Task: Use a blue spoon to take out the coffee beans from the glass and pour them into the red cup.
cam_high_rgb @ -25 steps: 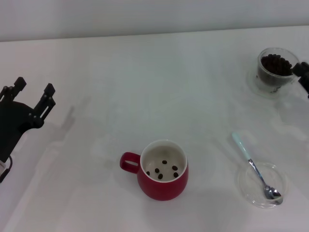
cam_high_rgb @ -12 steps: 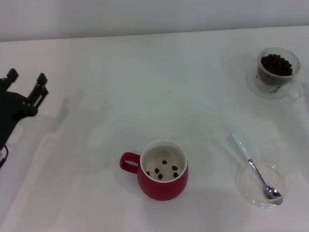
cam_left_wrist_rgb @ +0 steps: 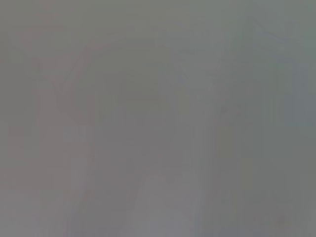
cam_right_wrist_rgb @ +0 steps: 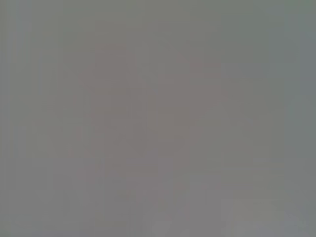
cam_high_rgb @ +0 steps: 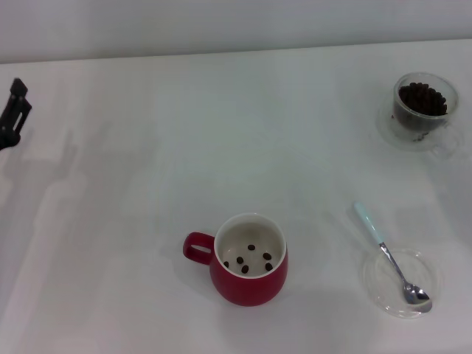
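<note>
only the head view shows the scene; both wrist views give a flat grey blur with nothing to pick out in them.

in the head view the left hand [cam_high_rgb: 15,110] is just a dark sliver at the far left edge, over the white surface [cam_high_rgb: 147,147] and well apart from everything on it. so little of it shows that i cannot tell whether its fingers are apart or together, and it touches nothing visible. the right hand is out of sight in every view.

the red cup [cam_high_rgb: 248,260] stands upright near the front centre, its loop handle pointing to the left. a few coffee beans [cam_high_rgb: 253,259] lie scattered on its cream bottom — five or so.

the glass [cam_high_rgb: 422,109] stands at the far right, towards the back, with a dark heap of beans filling the inside.

the blue spoon [cam_high_rgb: 390,254] lies at the front right, between the glass and the front edge. its metal bowl rests in a flat clear dish [cam_high_rgb: 400,282], and the pale handle slants out over the rim towards the back left — nothing is holding it.
</note>
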Available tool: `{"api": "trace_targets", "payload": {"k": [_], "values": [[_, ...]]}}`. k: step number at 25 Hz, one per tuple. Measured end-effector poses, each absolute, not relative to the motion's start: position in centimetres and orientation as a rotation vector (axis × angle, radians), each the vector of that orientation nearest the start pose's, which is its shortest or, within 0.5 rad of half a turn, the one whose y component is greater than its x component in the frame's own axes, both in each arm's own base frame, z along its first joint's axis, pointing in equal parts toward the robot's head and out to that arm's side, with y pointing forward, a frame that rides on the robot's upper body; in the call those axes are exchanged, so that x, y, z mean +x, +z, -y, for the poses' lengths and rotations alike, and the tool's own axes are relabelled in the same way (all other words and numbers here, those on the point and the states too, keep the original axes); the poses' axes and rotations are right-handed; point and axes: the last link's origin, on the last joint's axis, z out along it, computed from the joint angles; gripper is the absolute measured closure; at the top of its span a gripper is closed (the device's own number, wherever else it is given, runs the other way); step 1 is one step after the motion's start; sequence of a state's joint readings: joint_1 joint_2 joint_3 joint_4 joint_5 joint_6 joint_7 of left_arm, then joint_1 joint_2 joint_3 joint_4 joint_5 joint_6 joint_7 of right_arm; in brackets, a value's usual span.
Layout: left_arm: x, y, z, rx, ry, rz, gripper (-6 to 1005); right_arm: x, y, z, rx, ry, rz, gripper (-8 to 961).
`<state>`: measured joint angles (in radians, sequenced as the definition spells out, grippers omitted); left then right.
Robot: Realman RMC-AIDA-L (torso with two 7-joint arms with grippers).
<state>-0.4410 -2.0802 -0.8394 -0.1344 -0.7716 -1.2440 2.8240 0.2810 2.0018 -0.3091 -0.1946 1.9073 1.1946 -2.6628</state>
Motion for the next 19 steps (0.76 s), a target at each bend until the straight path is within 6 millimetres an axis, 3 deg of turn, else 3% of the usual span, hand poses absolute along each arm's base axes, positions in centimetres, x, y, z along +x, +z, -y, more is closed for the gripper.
{"api": "trace_targets", "payload": {"k": [9, 15, 19], "values": [[-30.9, -1.6, -33.3, -1.639, -0.884, 0.573, 264, 42.8, 9.8, -28.5, -1.364, 0.446, -0.556, 410], [-31.7, -0.5, -33.3, -1.552, -0.888, 0.597, 262, 42.8, 10.0, -28.2, -1.323, 0.454, -0.549, 279], [-31.7, 0.0, -33.8, -1.546, -0.879, 0.581, 260, 42.9, 9.7, -27.7, -1.27, 0.483, -0.578, 279]]}}
